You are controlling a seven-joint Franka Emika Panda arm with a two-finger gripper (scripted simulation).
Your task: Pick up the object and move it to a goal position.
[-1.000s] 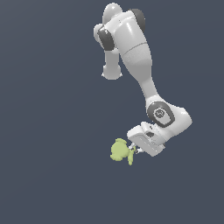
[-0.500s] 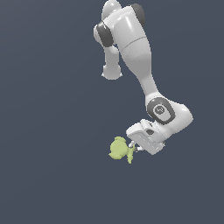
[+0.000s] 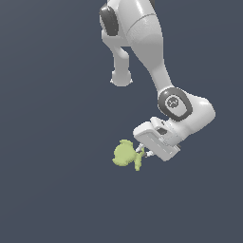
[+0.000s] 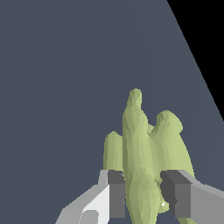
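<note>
The object (image 3: 124, 154) is a small yellow-green lumpy fish-like shape, seen in the exterior view just left of the white hand. My gripper (image 3: 142, 153) is shut on its flat tail end. In the wrist view the object (image 4: 142, 162) stands between the two dark finger pads (image 4: 116, 192), which press on it from both sides. Its rounded body reaches out past the fingertips.
The white arm (image 3: 147, 52) comes down from the top of the exterior view to the wrist (image 3: 182, 111). Below everything lies a plain dark grey surface (image 3: 57, 190). Its edge against black shows in the wrist view (image 4: 197, 65).
The gripper and the object held in it have moved up and a little to the left in the exterior view. The arm's upper links have leaned a little.
</note>
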